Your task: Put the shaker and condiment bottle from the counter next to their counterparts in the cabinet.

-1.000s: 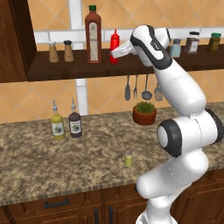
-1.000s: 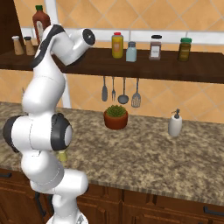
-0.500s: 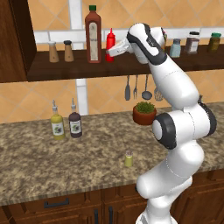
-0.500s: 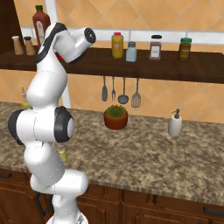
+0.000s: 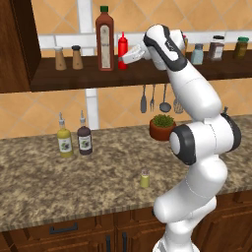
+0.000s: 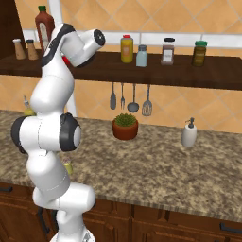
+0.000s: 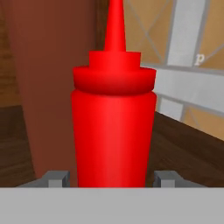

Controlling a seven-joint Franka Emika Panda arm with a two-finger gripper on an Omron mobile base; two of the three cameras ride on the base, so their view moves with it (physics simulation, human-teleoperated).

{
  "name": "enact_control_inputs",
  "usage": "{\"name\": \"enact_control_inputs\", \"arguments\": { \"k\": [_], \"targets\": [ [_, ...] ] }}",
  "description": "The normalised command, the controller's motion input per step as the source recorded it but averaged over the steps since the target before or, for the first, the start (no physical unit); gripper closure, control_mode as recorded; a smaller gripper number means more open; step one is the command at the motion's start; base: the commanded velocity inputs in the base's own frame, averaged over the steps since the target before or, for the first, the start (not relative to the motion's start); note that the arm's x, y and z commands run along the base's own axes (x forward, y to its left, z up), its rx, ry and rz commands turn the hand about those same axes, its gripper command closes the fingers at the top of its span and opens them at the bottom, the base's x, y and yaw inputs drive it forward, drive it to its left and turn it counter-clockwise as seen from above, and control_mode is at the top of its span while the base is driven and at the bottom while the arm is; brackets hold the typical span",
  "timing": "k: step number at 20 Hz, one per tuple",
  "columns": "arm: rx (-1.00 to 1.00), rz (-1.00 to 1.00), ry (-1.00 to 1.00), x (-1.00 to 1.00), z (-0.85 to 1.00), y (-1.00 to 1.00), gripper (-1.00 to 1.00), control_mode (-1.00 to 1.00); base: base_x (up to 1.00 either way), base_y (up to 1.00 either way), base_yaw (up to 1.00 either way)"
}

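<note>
Condiment bottle (image 7: 113, 127) upright in cabinet (image 5: 74, 78), tool (image 7: 113, 178) fingers seemingly spread beside it.

- From behind the arm's left and right, we look forward and down, sharing the counter (image 5: 44, 162) and cabinet (image 6: 156, 71).
- From the hand, we face the condiment bottle (image 7: 113, 127) very close.

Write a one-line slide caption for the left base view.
Red condiment bottle upright on the cabinet shelf beside its tall counterpart.
</note>
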Motion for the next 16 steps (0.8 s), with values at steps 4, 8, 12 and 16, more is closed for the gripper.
{"name": "enact_control_inputs", "arguments": {
  "k": [4, 8, 12, 16],
  "targets": [
    [0.00, 0.01, 0.00, 0.00, 0.00, 0.00, -1.00, -1.00, 0.00, 0.00, 0.00],
    [0.00, 0.00, -0.02, 0.00, 0.00, 0.00, -1.00, -1.00, 0.00, 0.00, 0.00],
    [0.00, 0.00, -0.03, -0.02, 0.00, -0.02, -1.00, -1.00, 0.00, 0.00, 0.00],
    [0.00, 0.00, -0.06, -0.22, 0.00, -0.16, -1.00, -1.00, 0.00, 0.00, 0.00]
  ]
}}
